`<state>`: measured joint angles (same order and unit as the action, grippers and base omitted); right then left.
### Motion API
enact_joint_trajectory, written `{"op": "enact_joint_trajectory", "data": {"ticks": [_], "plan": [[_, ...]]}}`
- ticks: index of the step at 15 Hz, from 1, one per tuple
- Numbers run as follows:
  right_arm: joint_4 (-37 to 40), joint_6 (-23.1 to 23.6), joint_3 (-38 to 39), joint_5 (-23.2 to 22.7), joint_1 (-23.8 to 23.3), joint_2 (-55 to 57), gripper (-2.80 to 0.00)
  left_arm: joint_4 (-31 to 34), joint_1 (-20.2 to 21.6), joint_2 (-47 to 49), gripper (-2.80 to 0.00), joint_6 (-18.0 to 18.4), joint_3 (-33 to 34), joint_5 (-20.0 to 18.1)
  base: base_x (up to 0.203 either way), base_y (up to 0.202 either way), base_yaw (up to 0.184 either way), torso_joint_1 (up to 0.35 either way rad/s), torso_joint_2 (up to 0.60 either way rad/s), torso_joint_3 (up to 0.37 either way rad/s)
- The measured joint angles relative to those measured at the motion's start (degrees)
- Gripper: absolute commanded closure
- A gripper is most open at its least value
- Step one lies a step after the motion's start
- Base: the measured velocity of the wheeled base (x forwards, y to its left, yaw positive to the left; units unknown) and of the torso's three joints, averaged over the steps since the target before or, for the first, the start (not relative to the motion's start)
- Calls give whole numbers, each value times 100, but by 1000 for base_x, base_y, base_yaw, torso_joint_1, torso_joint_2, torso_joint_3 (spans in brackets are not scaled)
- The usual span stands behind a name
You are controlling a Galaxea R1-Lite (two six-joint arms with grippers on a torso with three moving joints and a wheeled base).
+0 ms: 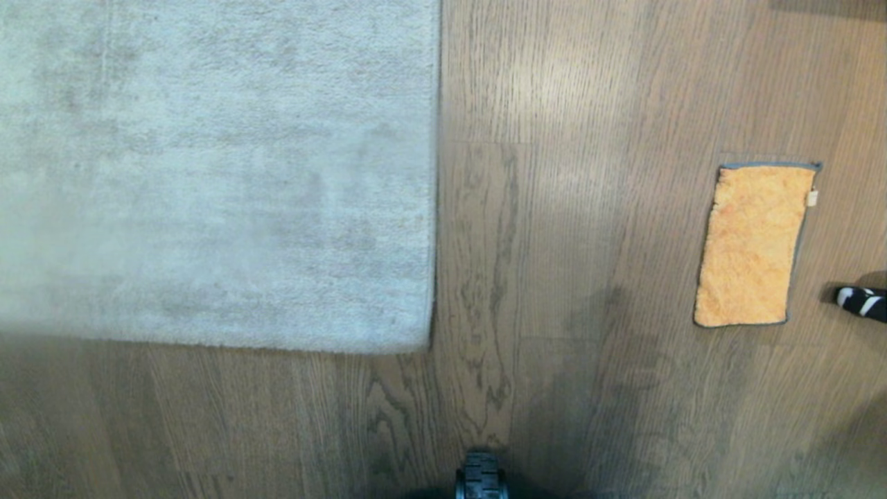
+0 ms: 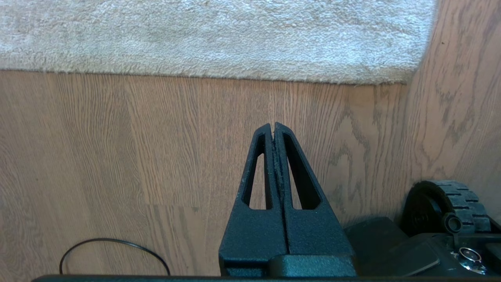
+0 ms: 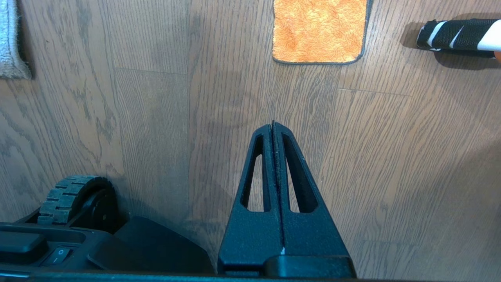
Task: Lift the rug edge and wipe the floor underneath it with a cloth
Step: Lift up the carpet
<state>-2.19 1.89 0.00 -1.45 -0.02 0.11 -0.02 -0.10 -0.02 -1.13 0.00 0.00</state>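
Grey-brown wood-grain plank floor [image 1: 554, 277] everywhere; left pincer [image 2: 273, 124] and right pincer [image 3: 273, 123] both pressed together, parked low. Pale grey-beige short-pile rug edge [image 1: 435, 208] lies flat, small orange fluffy microfibre cloth [image 1: 752, 246] well apart (untouched). Best to spread the fingers before reaching down.

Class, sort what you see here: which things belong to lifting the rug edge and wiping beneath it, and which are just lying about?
Belongs to the job:
rug edge
floor
cloth
left gripper, shut
right gripper, shut

Just lying about:
black-and-white striped object
thin black cable
robot's base wheel
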Motion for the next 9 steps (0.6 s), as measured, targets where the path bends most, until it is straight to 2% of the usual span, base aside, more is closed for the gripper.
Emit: {"op": "enact_joint_trajectory", "data": {"ticks": [9], "plan": [[0, 0, 0, 0, 2, 0, 0, -3, 0, 0, 0, 0, 0, -1, 0, 0, 0, 0, 0, 0]]}}
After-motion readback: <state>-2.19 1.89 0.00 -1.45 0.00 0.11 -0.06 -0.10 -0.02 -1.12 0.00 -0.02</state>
